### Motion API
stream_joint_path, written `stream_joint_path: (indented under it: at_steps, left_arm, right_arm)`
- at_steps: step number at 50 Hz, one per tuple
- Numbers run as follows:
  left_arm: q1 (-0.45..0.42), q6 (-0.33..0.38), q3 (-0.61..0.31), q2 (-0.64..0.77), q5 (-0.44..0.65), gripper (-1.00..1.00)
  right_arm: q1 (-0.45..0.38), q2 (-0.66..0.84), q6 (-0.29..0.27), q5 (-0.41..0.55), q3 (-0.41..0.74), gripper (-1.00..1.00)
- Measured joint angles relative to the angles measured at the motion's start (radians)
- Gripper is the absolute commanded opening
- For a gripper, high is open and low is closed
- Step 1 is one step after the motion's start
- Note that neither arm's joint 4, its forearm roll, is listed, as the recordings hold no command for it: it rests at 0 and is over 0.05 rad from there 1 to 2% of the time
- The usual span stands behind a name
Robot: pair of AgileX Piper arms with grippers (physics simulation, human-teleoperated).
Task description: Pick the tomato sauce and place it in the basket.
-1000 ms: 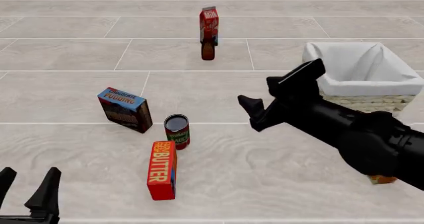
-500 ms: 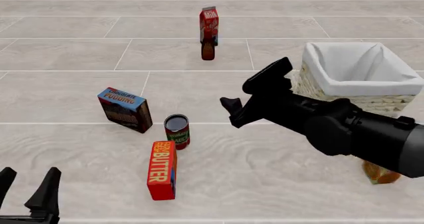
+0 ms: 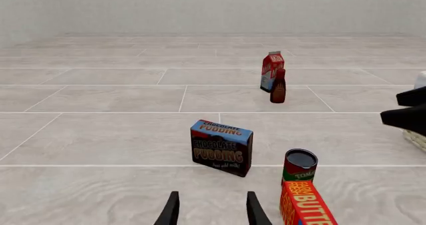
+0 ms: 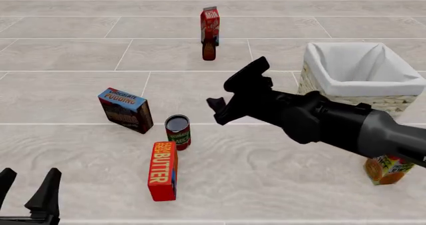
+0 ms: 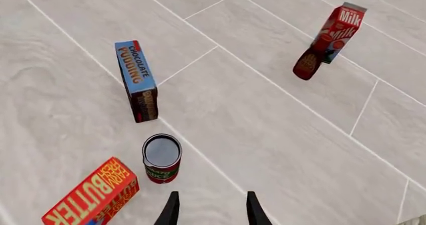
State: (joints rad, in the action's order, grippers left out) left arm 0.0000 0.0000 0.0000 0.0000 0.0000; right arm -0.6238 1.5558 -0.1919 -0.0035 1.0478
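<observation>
The tomato sauce (image 4: 177, 131) is a short red can with a green band and dark top, standing upright between two boxes; it also shows in the wrist views (image 3: 300, 166) (image 5: 161, 158). The basket (image 4: 346, 89), wicker with a white cloth lining, stands at the right. My right gripper (image 4: 233, 88) is open and empty, in the air between the can and the basket, above and to the right of the can. In its own view the can lies just ahead of the open fingers (image 5: 171, 210). My left gripper (image 4: 27, 185) rests open at the near left corner.
A chocolate pudding box (image 4: 125, 110) stands left of the can and a red butter box (image 4: 163, 170) just in front of it. A milk carton (image 4: 210, 23) and a dark bottle (image 4: 209, 50) stand far back. An orange carton (image 4: 386, 169) sits under the right arm.
The right arm has swung left, away from the basket and toward the can, uncovering the basket's front and the orange carton. The left gripper has not moved.
</observation>
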Motion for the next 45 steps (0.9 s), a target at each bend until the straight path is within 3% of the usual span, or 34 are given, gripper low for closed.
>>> stream_joint_path:
  at_steps: [45]
  left_arm:
    - [0.000,0.000,0.000,0.000,0.000,1.00]
  right_arm:
    - [-0.057,0.191,0.009,0.022,0.158,1.00]
